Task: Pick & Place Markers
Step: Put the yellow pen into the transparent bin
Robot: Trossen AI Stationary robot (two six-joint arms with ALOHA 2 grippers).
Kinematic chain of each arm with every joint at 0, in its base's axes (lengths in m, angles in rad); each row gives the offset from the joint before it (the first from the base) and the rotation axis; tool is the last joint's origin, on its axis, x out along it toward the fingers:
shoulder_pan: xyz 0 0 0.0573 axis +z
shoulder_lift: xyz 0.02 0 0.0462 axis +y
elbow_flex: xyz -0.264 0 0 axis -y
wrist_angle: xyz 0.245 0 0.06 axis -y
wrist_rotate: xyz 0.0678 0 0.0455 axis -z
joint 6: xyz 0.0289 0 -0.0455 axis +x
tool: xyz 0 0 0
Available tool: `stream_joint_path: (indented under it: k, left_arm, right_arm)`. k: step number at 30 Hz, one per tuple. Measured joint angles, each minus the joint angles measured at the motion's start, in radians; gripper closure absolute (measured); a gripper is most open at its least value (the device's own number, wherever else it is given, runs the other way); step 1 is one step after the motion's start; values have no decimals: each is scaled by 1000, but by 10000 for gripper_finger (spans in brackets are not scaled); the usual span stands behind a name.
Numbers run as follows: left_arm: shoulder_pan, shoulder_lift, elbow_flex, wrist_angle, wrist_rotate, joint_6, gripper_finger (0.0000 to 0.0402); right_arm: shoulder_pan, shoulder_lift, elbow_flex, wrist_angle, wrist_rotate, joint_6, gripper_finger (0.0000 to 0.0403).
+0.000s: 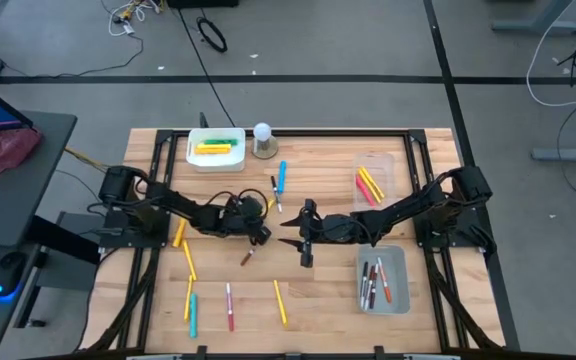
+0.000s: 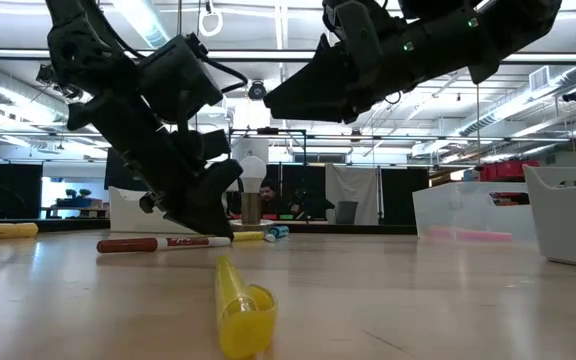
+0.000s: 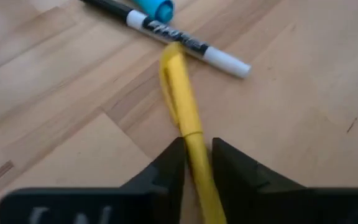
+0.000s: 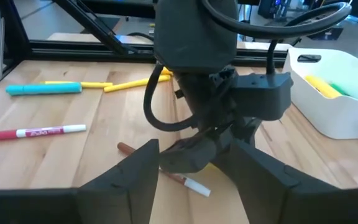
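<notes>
Left gripper (image 3: 197,163) low over the centre of the light wooden slatted table (image 1: 328,290), dark fingers (image 3: 166,168) closing in on either side of a yellow plastic marker (image 3: 182,99), not yet gripping it; marker flat on the wood. Just past that marker's far end, a white-barrelled marker with black cap (image 3: 179,38) and a blue marker (image 3: 157,7) lying across. Same blue marker (image 1: 281,176) seen from above, toward the far edge, centre.

Right gripper (image 1: 305,241) hovering above table centre, just beside the left one, fingers part open, holding nothing. Brown-capped white marker (image 1: 248,257) on the wood just on the near side of the left gripper.

Remaining markers scattered: yellow ones (image 1: 187,262) near the left edge, a teal one (image 1: 193,315), a red-and-white one (image 1: 230,306) and another yellow (image 1: 281,302) along the near edge. White rectangular bin (image 1: 193,160) at far left corner holding yellow and green markers (image 1: 215,146). Clear plastic tray (image 1: 393,170) by the right edge with yellow and red markers (image 1: 369,186); grey tray (image 1: 400,296) at the near right corner with white, dark and red markers (image 1: 373,282). White ball-topped round object (image 1: 263,139) at the far edge beside the white bin.
</notes>
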Motion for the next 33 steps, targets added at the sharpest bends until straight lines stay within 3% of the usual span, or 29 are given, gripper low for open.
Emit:
stream_joint_path:
  k: [4, 12, 16, 20, 26, 30, 33]
  left_arm:
    - [0, -14, 0, -57, 6, -16, 367]
    - [-33, -191, -13, -288, -9, 5, 368]
    - [-80, -297, -10, -304, -66, 20, 368]
    - [-139, -344, -8, -146, -95, 158, 368]
    - [-205, -319, -9, 200, -93, 433, 368]
    - [-218, -281, -9, 384, -42, 534, 367]
    - [-218, -248, -9, 490, 13, 587, 365]
  right_arm:
    - [0, 0, 0, -3, 0, 0, 201]
    - [0, 0, 0, -90, 1, 38, 201]
    - [0, 4, 0, -135, 1, 66, 201]
    - [0, 26, -44, -44, 1, 80, 201]
    - [-6, 69, -216, 363, 0, 121, 201]
    - [2, 95, -270, 650, -34, 107, 201]
    - [12, 101, -265, 752, -51, 75, 201]
